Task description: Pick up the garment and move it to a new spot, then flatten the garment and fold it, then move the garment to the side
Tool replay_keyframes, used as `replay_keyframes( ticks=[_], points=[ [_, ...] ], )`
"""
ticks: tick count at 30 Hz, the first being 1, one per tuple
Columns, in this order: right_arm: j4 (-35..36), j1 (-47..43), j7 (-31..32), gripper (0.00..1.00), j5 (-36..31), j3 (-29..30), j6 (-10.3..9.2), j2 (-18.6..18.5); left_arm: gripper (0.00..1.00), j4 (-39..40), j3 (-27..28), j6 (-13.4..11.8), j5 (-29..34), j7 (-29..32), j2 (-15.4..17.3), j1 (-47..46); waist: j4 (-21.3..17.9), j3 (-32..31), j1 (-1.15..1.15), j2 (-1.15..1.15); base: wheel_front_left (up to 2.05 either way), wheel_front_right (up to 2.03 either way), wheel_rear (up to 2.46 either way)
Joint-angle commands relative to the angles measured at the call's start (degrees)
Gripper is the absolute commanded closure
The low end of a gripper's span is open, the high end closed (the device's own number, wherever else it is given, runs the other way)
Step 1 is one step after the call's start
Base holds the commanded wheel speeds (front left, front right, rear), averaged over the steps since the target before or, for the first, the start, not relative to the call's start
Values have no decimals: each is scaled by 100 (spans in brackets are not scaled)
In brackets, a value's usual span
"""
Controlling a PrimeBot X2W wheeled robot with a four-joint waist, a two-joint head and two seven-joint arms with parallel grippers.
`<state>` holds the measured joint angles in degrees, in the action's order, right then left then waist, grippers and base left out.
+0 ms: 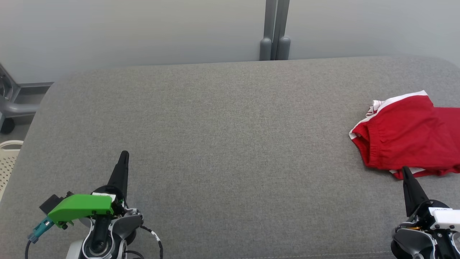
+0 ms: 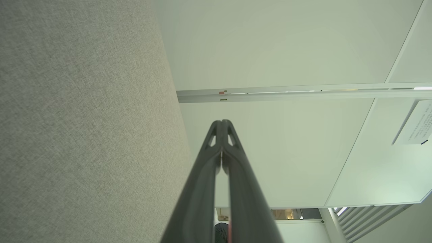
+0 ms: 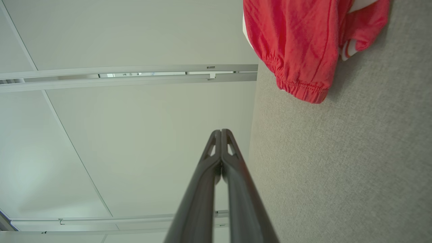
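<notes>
The garment (image 1: 409, 135) is a pair of red shorts with white trim, lying folded at the right edge of the grey fabric surface (image 1: 230, 144). In the right wrist view the garment (image 3: 300, 44) fills the top right, its elastic waistband toward me. My right gripper (image 1: 405, 171) is shut and empty at the lower right, its tip just at the garment's near hem. The same shut tips (image 3: 221, 131) show in the right wrist view. My left gripper (image 1: 124, 154) is shut and empty at the lower left, far from the garment. Its closed tips (image 2: 222, 121) point past the surface edge.
A pale wall and a grey post (image 1: 275, 32) stand behind the surface. A white perforated basket (image 1: 7, 158) and a grey frame (image 1: 14, 104) sit off the left edge. The broad middle of the surface lies between the two grippers.
</notes>
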<state>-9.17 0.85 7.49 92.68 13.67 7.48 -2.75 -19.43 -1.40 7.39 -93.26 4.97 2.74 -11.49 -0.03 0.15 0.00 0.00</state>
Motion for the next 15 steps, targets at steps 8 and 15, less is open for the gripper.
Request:
replay_keyframes(
  ticks=[8, 15],
  points=[
    [26, 41, 14, 100, 27, 10, 2, -24, 100, 8, 15, 34, -37, 16, 8, -81, 0, 0, 0, 0, 0, 0, 0],
    [26, 41, 14, 100, 27, 9, 2, -24, 100, 9, 15, 34, -37, 15, 8, -81, 0, 0, 0, 0, 0, 0, 0]
  ],
)
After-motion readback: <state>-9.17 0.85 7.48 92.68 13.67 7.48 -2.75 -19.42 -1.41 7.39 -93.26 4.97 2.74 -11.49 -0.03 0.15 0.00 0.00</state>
